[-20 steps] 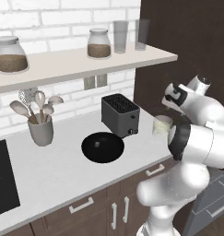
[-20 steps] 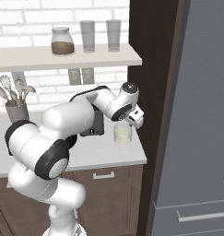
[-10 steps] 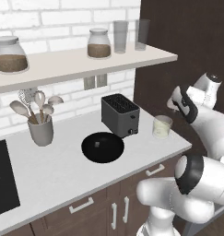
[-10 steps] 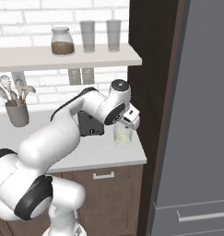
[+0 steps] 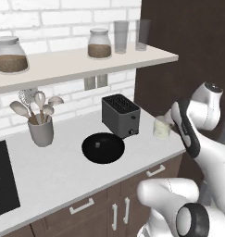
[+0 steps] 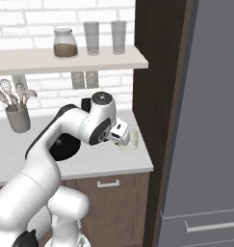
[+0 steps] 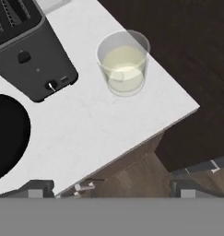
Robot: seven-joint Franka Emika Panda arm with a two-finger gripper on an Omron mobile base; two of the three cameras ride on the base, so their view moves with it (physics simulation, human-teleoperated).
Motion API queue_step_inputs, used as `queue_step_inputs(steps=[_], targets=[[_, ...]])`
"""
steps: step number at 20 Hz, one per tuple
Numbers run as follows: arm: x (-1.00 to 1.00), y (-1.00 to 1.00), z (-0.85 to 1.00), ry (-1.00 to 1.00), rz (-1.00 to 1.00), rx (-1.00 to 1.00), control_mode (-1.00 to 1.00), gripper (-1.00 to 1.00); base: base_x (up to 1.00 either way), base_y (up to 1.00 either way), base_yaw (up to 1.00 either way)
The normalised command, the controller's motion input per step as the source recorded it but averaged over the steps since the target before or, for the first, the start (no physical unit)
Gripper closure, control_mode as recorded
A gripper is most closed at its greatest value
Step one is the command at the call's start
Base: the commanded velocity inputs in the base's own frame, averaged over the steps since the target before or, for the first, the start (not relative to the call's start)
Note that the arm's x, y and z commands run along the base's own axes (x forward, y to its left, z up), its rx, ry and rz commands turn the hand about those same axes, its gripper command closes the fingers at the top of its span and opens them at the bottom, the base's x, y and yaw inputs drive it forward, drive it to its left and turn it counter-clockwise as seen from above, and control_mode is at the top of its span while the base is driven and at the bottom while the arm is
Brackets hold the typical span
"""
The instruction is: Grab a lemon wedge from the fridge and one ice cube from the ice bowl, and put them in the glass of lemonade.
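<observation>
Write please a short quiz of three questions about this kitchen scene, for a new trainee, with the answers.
1. True or false: the hand is open and holds nothing.
2. What stands between the ice bowl and the glass of lemonade on the counter?
A) the toaster
B) a kettle
C) a plate
3. How many ice cubes lie in the ice bowl in the left base view?

Key:
1. True.
2. A.
3. One ice cube, near the middle.
</observation>
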Motion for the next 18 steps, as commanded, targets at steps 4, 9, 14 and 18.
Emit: queue_step_inputs(steps=[4,9,14,18], targets=[[-0.05,0.12,-0.01,0.00,0.04,0.00,-1.00,-1.00,0.00,0.00,0.00],[0.00,0.16,0.00,0.01,0.00,-0.01,-1.00,-1.00,0.00,0.00,0.00],[-0.01,0.00,0.00,0.00,0.00,0.00,1.00,-1.00,-0.09,0.00,0.00],[0.00,0.00,0.00,0.00,0.00,0.00,1.00,-1.00,-0.95,-0.30,-0.06]])
